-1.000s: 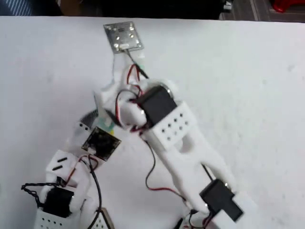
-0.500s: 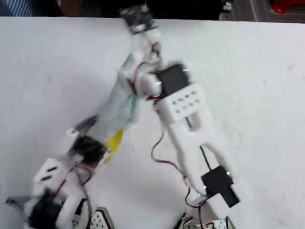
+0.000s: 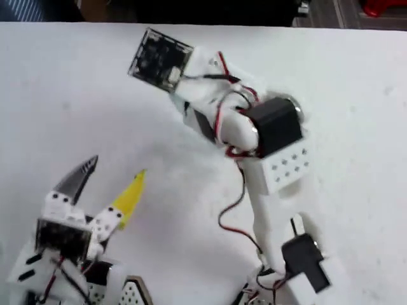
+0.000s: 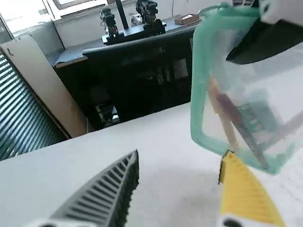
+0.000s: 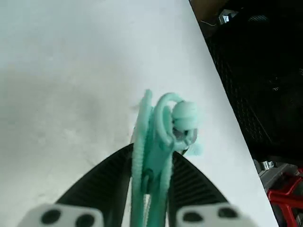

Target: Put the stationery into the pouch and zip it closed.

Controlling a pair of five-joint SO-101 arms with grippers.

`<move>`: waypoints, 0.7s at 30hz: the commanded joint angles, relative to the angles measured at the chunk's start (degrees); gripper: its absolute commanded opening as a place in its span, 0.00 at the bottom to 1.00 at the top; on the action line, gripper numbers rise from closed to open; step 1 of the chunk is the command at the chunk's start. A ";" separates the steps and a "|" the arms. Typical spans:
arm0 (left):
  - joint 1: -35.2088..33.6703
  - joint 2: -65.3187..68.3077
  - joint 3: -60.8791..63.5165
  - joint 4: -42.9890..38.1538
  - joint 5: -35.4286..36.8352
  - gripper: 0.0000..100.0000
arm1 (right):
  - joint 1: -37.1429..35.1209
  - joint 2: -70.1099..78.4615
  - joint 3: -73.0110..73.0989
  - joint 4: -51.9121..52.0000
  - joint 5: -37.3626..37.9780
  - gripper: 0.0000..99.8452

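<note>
Half a second ago the pouch [image 4: 246, 85] was stretched between both arms. Now your left pincer [image 3: 116, 166] has let go, pulled back to the near left of the worktop [image 3: 331, 95] and sits spread with nothing in it. Your right pincer [image 5: 150, 156] has swung up and away, pinching the pouch by its zip edge, so the pouch hangs off it alone, lifted off the worktop. My read: either the zip stroke is finished or the left slipped off, so verify before you call it done. Left wrist view gives you the contents: stationery [image 4: 232, 120] inside the clear body, with the teal border unbroken on the side facing that camera. Right wrist view gives you the grip: teal zip tape between the black jaws, round pull [image 5: 183, 116] just past them. Can't tell if the zip is fully shut. High view gives the spacing: arms well apart.
</note>
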 commanded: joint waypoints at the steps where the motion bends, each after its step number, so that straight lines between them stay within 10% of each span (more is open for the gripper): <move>1: 1.36 0.31 6.07 -4.04 1.76 0.29 | -3.65 -5.41 4.04 1.27 2.64 0.02; 21: -1.54 0.31 4.57 -3.43 3.96 0.29 | -9.98 -32.04 37.98 1.27 30.24 0.02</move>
